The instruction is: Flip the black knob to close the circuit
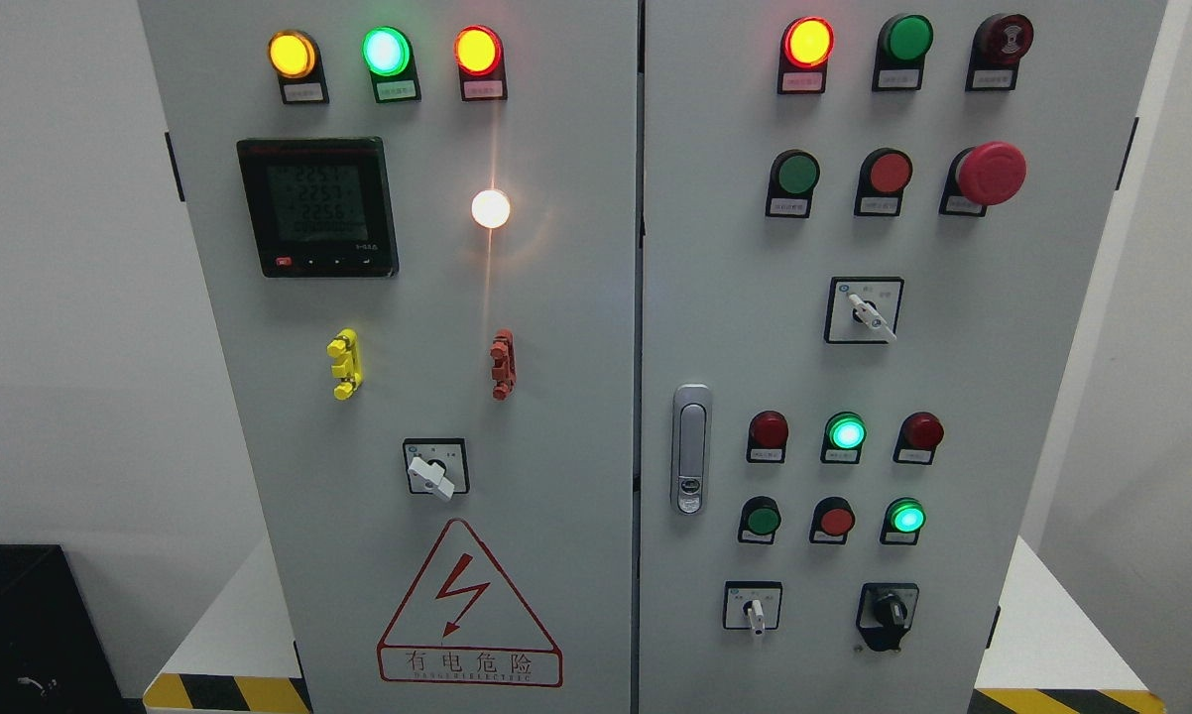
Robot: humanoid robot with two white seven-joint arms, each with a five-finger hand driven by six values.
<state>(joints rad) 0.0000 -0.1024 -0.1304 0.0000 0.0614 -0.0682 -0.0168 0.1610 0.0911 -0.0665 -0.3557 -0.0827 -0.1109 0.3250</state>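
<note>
Matt grey painted metal cabinet, glossy black plastic knob, chromed door handle

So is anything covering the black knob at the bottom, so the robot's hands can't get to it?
Nothing visible covers it. The black rotary knob sits bare on the grey metal cabinet door, low on the right, beside the small white-handled switch. No robot hand shows in the picture, so I can't tell what lies along its path.
</note>
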